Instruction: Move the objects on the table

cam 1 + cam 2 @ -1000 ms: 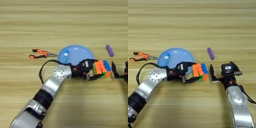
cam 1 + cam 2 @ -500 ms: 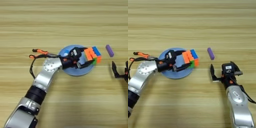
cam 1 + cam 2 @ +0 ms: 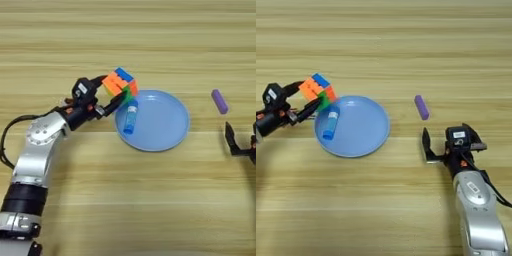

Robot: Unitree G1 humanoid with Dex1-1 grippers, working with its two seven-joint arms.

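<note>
My left gripper (image 3: 116, 90) is shut on the multicoloured puzzle cube (image 3: 119, 82), holding it tilted over the far left rim of the round light blue plate (image 3: 165, 125). A blue-and-white glue stick (image 3: 130, 117) lies inside the plate near its left side. The small purple block (image 3: 421, 107) rests on the table to the right of the plate. My right gripper (image 3: 450, 149) stands open near the table, in front of the purple block, with nothing between its fingers.
The light wooden table (image 3: 125, 200) stretches all around. My left forearm (image 3: 40, 145) slants from the lower left up towards the plate. The right arm (image 3: 476, 200) comes in from the lower right.
My left gripper has carried the cube leftward, from over the plate's right part to its far left rim. The glue stick still lies on the plate. The right arm has stayed put.
</note>
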